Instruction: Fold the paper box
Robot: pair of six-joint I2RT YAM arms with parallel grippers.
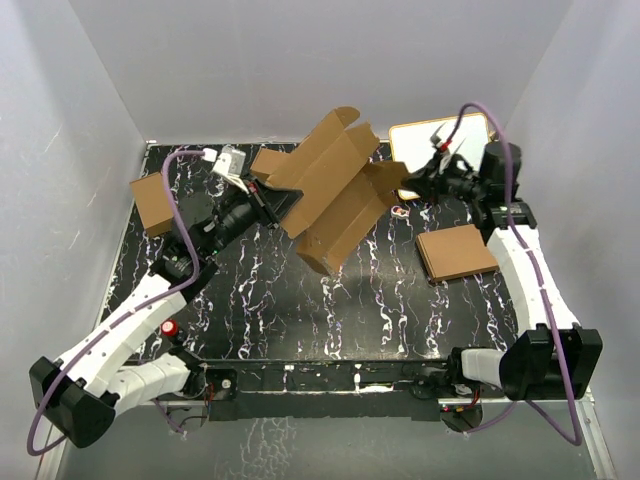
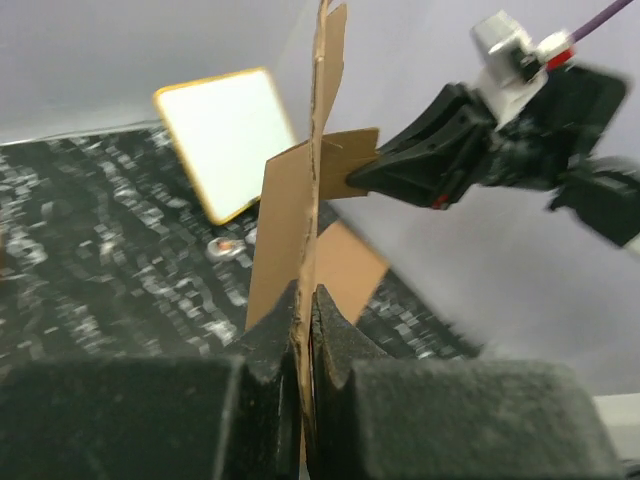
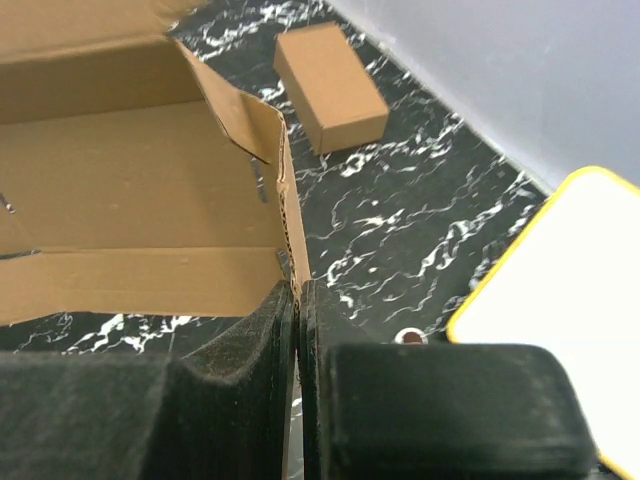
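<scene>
Slanting across the upper middle of the overhead view, one paper box (image 1: 330,195) is hanging between two grippers. It is plain brown corrugated cardboard, half formed into a slim oblong trough, with creased flaps sticking out at its top and right ends. I cannot tell whether its lower end is touching the table (image 1: 300,300). The left gripper (image 1: 283,205) is pinching the box's left edge, its black foam-padded jaws pressed together on a single thickness of cardboard that is standing upright between them in the left wrist view. The right gripper (image 1: 405,188) is clamping a flap on the box's right side, its jaws likewise squeezed on the thin cardboard edge. The table is showing a glossy black surface with white marble veining. One short, closed brown carton (image 1: 150,200) is lying at the left edge, well apart from the box. One flat rectangular pile of sheets (image 1: 455,252) is resting at the right, and one white rounded-corner board (image 1: 425,140) with a yellow rim is lying at the upper right.
</scene>
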